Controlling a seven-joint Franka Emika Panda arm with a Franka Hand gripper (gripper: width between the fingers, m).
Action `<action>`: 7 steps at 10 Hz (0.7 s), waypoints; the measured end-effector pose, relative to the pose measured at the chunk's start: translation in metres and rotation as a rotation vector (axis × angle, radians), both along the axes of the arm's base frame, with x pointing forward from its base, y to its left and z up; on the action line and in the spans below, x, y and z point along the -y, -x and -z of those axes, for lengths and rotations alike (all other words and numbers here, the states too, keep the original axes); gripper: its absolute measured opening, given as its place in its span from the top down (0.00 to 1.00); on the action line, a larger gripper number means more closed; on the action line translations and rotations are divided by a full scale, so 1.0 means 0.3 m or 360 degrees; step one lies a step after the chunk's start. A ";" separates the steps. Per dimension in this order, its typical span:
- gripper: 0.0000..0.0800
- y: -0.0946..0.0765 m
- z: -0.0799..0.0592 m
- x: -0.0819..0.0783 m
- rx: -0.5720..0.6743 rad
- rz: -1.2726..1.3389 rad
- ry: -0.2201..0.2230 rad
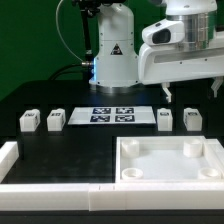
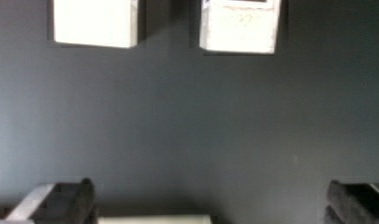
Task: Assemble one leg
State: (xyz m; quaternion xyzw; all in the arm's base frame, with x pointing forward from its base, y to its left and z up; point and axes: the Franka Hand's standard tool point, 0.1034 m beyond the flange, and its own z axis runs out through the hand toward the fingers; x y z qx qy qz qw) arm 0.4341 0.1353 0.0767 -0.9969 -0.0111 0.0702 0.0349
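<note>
The claw (image 1: 189,92) hangs over the black table (image 1: 60,150) with its fingers (image 1: 165,93) wide apart, holding nothing. Below it sit two little white legs (image 1: 165,118) with black-and-white square tags. Two more legs (image 1: 29,121) sit past the marker board (image 1: 112,114). The robot's base (image 1: 115,68) wears a triangle sign (image 1: 117,47)

- The tabletop (image 1: 170,160) runs off the lower right edge of the exterior view.
- Wrist view: a leg (image 2: 93,22) and a second leg (image 2: 239,25) are cropped by the frame edge and blurred.

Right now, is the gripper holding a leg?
No. In the wrist view the gripper has its fingers wide apart with nothing between, and two legs sit on the table beyond them.
</note>
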 end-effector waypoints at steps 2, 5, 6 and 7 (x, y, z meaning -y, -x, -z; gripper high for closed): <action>0.19 0.056 0.069 -0.056 -0.0443 0.0030 0.0040; 0.19 0.061 0.107 -0.086 -0.0947 0.0052 0.0098; 0.19 0.058 0.103 -0.088 -0.1048 0.0032 0.0099; 0.19 0.063 0.110 -0.085 -0.1160 0.0026 0.0100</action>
